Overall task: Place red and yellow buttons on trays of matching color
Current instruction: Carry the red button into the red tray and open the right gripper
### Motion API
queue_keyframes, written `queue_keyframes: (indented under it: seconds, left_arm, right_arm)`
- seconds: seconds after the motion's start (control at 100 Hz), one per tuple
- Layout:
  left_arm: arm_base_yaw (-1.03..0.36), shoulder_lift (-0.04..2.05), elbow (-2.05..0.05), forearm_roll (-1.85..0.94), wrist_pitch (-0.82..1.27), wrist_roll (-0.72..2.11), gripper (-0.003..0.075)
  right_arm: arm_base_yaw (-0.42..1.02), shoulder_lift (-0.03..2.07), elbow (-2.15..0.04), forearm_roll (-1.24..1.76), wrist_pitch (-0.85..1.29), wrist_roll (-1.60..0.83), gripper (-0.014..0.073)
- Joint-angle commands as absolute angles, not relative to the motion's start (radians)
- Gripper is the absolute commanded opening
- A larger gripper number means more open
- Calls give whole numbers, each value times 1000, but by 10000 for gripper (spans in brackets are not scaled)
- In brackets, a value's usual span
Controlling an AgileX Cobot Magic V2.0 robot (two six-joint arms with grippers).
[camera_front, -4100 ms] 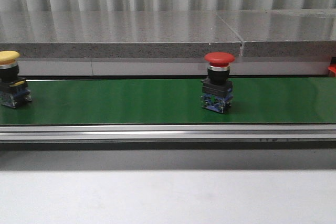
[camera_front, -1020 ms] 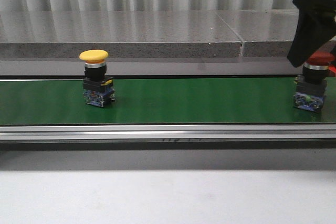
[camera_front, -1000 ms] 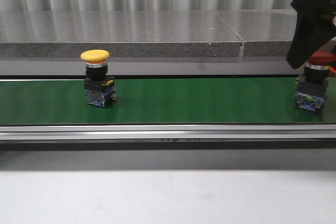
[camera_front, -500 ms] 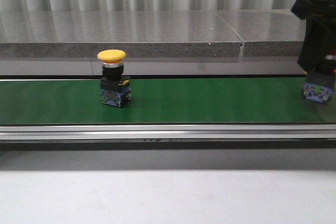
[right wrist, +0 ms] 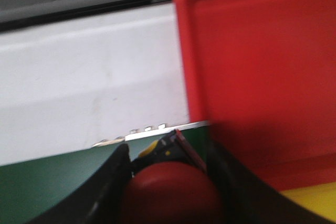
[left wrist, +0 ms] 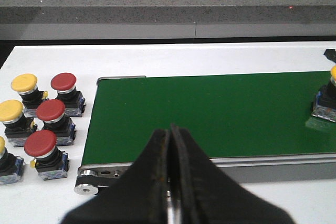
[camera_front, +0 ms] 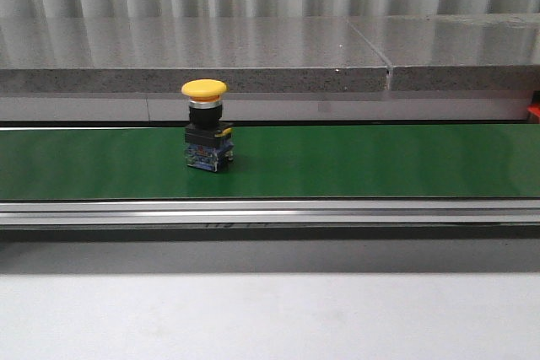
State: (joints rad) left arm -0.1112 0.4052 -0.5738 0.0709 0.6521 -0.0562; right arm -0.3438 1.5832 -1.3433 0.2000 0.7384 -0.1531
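A yellow button [camera_front: 207, 136] stands on the green belt [camera_front: 354, 162], left of its middle; it also shows at the edge of the left wrist view [left wrist: 328, 98]. My left gripper [left wrist: 170, 129] is shut and empty, above the belt's near rail. My right gripper [right wrist: 168, 174] is shut on a red button [right wrist: 170, 192], held over the belt's end, beside the red tray [right wrist: 257, 72]. A strip of the yellow tray [right wrist: 310, 205] shows past the red one. Neither gripper shows in the front view.
Several spare red and yellow buttons [left wrist: 50, 116] stand on the white table [left wrist: 210, 59] off the belt's end. A grey stone ledge [camera_front: 253, 56] runs behind the belt. An orange-red sliver [camera_front: 534, 112] shows at the far right edge.
The yellow button has ridden rightward along the belt. My right gripper closed on the red button at the belt's right end and carried it out of the front view.
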Motion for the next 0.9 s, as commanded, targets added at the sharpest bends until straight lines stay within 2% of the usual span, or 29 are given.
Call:
queue_keyframes:
  seconds: [0.0, 0.22, 0.54, 0.89]
  left_arm:
    - [-116, 412, -600, 71, 577, -66, -21]
    - [-116, 412, -600, 71, 577, -66, -21]
    - [-116, 412, -600, 71, 577, -66, -21]
    - [-116, 412, -600, 71, 577, -66, -21]
  right_arm:
    - [-407, 1594, -1394, 205, 665, -133, 232]
    - [-490, 1720, -1446, 205, 657, -111, 232]
    - [-491, 1848, -1448, 206, 621, -111, 232]
    - [-491, 1886, -1448, 206, 576, -111, 232]
